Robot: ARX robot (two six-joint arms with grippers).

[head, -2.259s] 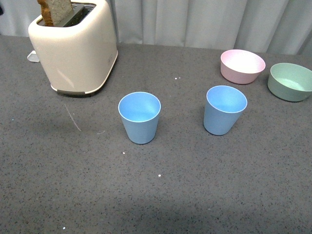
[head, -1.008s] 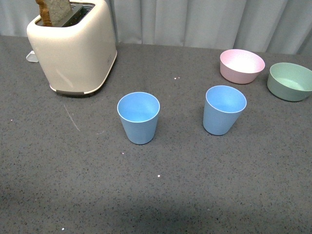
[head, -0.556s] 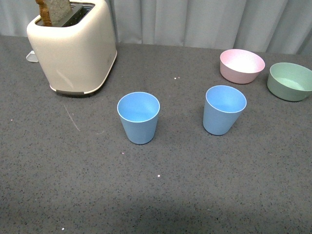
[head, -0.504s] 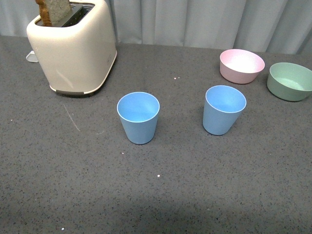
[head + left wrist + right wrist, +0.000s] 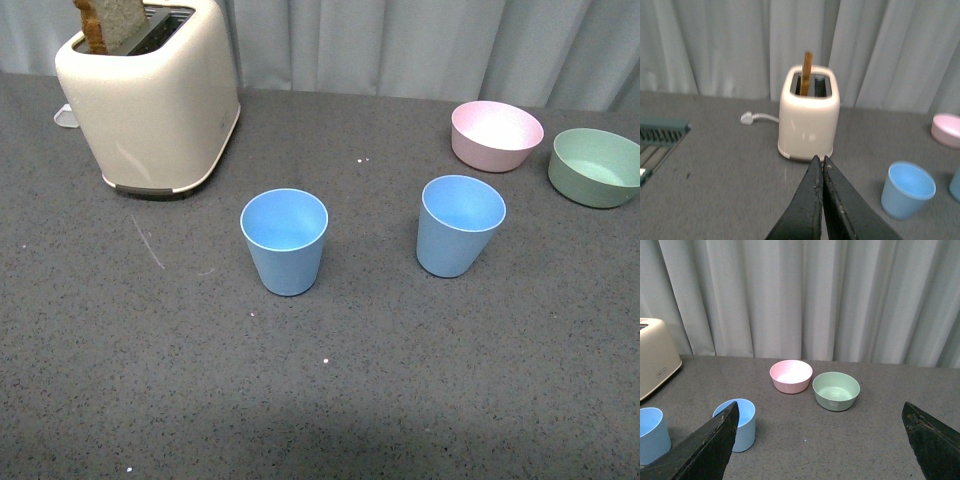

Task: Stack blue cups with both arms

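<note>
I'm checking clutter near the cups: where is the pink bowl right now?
In the front view the pink bowl sits far right on the table, just left of the green bowl and behind the right-hand blue cup.

Wide gap between blue cups [image 5: 285, 243] [image 5: 460, 226]; toaster [image 5: 150, 100] probably clear.

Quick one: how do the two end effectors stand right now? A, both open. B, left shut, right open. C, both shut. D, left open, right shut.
B: the left wrist view shows the left end effector with its jaws pressed together on nothing, while the right wrist view shows the right end effector with its jaws spread wide apart.
</note>
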